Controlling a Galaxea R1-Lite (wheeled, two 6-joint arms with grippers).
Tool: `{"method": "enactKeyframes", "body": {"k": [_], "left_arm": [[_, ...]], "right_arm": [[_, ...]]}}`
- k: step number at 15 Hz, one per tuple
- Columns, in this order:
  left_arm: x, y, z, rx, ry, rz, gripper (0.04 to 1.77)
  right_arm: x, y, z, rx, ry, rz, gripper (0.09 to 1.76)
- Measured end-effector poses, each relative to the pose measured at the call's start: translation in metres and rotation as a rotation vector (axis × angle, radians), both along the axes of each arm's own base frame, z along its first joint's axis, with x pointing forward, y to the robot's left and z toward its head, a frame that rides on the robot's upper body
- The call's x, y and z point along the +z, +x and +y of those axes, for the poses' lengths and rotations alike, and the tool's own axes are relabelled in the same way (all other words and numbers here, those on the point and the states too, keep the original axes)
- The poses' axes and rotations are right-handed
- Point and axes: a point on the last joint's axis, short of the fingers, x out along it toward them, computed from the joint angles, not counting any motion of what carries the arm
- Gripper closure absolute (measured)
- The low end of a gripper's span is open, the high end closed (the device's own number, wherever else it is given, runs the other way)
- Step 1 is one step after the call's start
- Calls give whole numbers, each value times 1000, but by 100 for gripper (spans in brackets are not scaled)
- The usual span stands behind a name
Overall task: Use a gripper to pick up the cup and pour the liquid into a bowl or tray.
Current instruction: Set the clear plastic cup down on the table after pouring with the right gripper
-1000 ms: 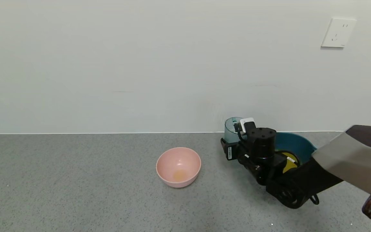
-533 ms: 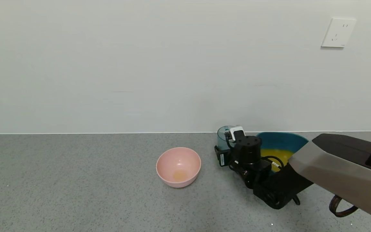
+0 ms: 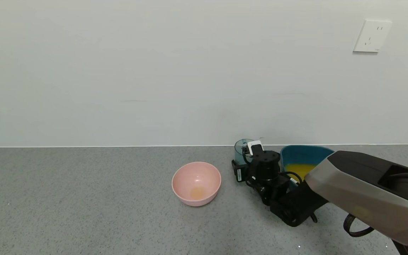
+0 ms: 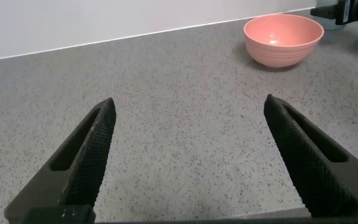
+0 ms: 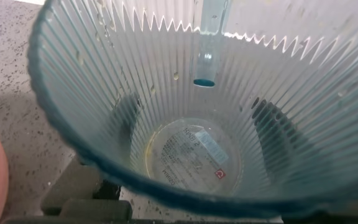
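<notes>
Lowered and shifted leftward since a moment ago: right claw (image 3: 251,152), clamped on the cup (image 3: 241,148), now just left of the basin (image 3: 305,154) near the wall (image 3: 154,71). Yellow juice (image 3: 298,169) pooled in the basin. Grey speckled table (image 3: 83,212) beneath; socket (image 3: 371,35) high on the wall; pink bowl (image 3: 196,183) left of the cup. Seen only from the right wrist: cup interior (image 5: 197,155) drained, with a few droplets on the ribs. Seen only from the left wrist: left claw (image 4: 191,162) spread wide over bare table, pink bowl (image 4: 283,39) beyond.
</notes>
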Motion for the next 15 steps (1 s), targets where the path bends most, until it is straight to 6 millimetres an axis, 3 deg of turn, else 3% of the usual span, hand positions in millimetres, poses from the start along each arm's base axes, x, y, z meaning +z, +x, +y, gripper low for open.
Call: {"method": "enactKeyframes", "body": {"k": [15], "left_arm": [[0,0,0,0,0,0,9]], "right_arm": [[-17,9,3,-4,-5,10,51]]}}
